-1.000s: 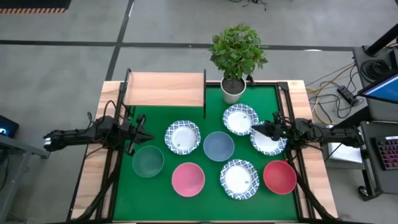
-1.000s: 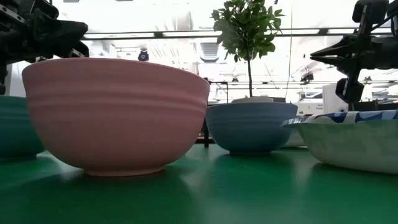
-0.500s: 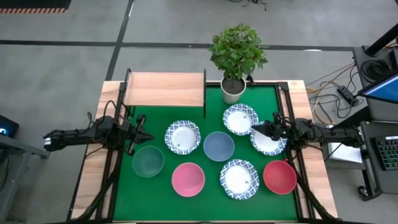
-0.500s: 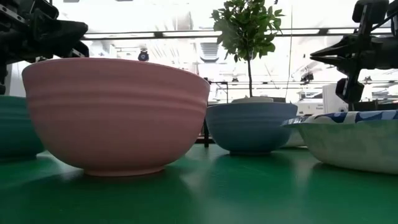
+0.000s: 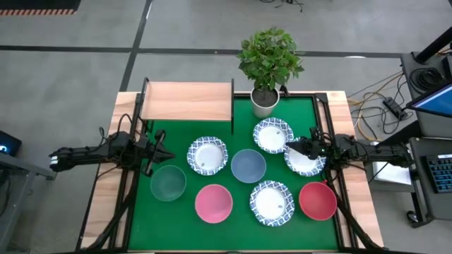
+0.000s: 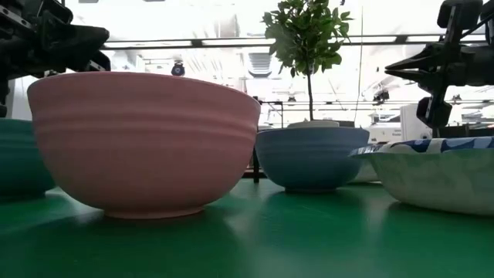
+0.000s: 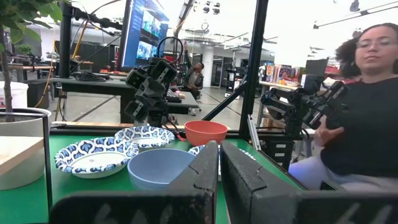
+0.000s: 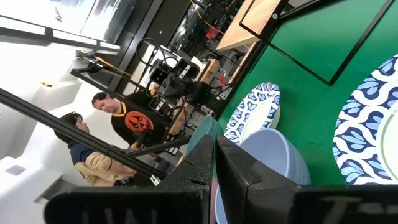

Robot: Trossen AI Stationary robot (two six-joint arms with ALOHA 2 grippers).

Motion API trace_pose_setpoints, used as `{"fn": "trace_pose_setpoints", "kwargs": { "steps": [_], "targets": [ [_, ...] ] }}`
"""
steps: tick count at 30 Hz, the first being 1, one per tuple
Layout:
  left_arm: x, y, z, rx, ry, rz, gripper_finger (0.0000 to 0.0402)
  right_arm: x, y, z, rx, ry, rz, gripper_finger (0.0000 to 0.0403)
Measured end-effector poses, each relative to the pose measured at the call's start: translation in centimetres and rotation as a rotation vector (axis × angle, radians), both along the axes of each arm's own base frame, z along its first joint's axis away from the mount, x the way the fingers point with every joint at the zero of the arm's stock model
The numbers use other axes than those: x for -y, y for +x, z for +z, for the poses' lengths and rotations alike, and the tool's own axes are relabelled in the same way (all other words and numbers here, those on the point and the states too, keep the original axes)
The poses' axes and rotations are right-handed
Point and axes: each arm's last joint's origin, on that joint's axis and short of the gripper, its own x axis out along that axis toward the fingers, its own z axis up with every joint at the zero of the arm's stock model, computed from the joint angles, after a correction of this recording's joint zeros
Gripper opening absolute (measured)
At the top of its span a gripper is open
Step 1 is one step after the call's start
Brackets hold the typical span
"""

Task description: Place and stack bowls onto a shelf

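Note:
Several small bowls stand on their bases on the green table top [image 5: 180, 130]: dark green [image 5: 168, 183], pink [image 5: 213, 202], grey-blue [image 5: 248, 166], red [image 5: 318, 200], and white ones with blue patterned rims [image 5: 207, 155], [image 5: 272, 135], [image 5: 272, 203], [image 5: 307, 166]. The light-wood shelf [image 5: 187, 101] stands at the far left, with nothing on it. My left gripper [image 5: 164, 153] is shut and empty, above the table just beyond the green bowl. My right gripper [image 5: 289, 147] is shut and empty, above the far-left rim of the right patterned bowl.
A potted plant in a pale pot [image 5: 264, 101] stands beside the shelf at the far edge. Black frame posts [image 5: 323, 106] stand at the table's sides. A person [image 7: 367, 118] sits beyond the table's right side; other people [image 8: 118, 124] show beyond its left side.

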Motion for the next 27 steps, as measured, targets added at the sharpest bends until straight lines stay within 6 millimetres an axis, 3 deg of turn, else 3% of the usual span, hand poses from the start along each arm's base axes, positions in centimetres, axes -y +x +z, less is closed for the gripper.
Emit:
{"fn": "trace_pose_setpoints", "kwargs": {
  "steps": [3, 10, 18, 24, 27],
  "targets": [
    [0.00, 0.00, 0.00, 0.000, 0.000, 0.000, 0.0000, 0.00, 0.00, 0.00, 0.000, 0.001, -0.002, 0.0009],
    [0.00, 0.00, 0.00, 0.000, 0.000, 0.000, 0.0000, 0.65, -0.14, 0.25, 0.036, 0.049, -0.228, 0.0009],
    [0.00, 0.00, 0.00, 0.000, 0.001, 0.000, 0.0000, 0.66, -0.14, 0.25, 0.033, 0.032, -0.235, 0.0009],
    [-0.03, -0.03, 0.21, 0.042, 0.100, 0.028, 0.0000, 0.67, -0.14, 0.25, 0.032, 0.032, -0.236, 0.0009],
    [-0.01, -0.19, 0.95, 0.091, -0.040, 0.001, 0.0000, 0.67, -0.14, 0.25, 0.032, 0.032, -0.236, 0.0009]
  ]
}}
